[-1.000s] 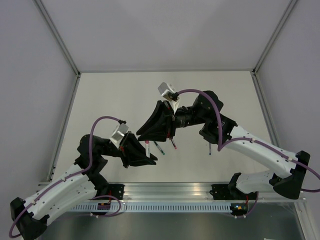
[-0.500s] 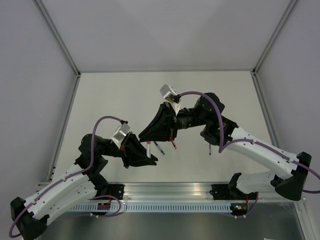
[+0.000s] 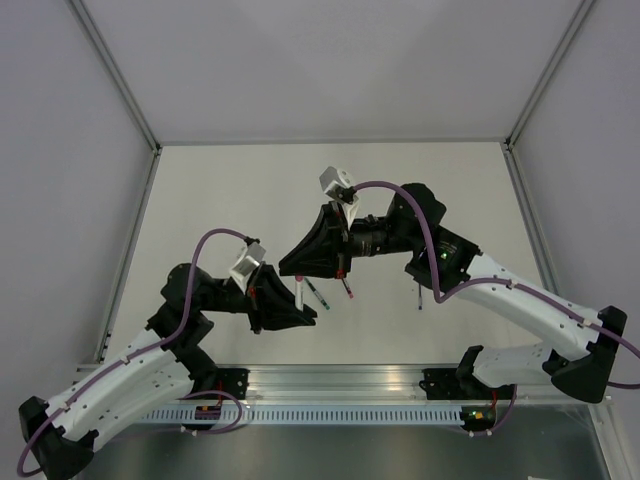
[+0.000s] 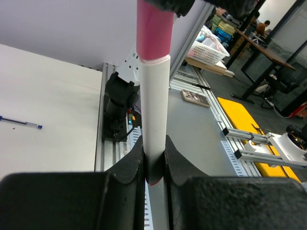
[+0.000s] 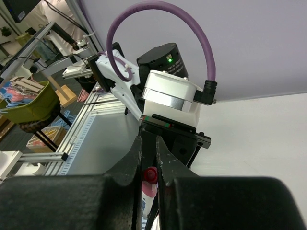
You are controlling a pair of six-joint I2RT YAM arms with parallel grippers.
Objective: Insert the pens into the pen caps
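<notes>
Near L-centre of table [image 3: 220,200] – left gripper [image 4: 154,162]: fingers [image 4: 128,165] are being pressed together on whitish pen [image 4: 154,105], one each side, both touching it.
whitish pen: is being pinched by its lower end and pointed up out of L jaws; pink band [image 4: 154,28] at far end is being hidden at its top by black fingers of right gripper [image 5: 149,160].
green-tipped pen [image 3: 319,297]: is being supported flat by table, just R of left gripper, apart from it.
right gripper: is being held over whitish pen's far end, fingers nearly together, pinching red cap [image 5: 150,175].
red cap: is being gripped btwn R fingers, in line w/ pink band and just beside it; touching or seated – cannot be told.
red-tipped pen [image 3: 347,289]: is being supported flat by table, at right gripper's near edge.
dark pen [image 3: 420,297]: is being supported flat by table further R, beside R arm, well apart from other pens.
</notes>
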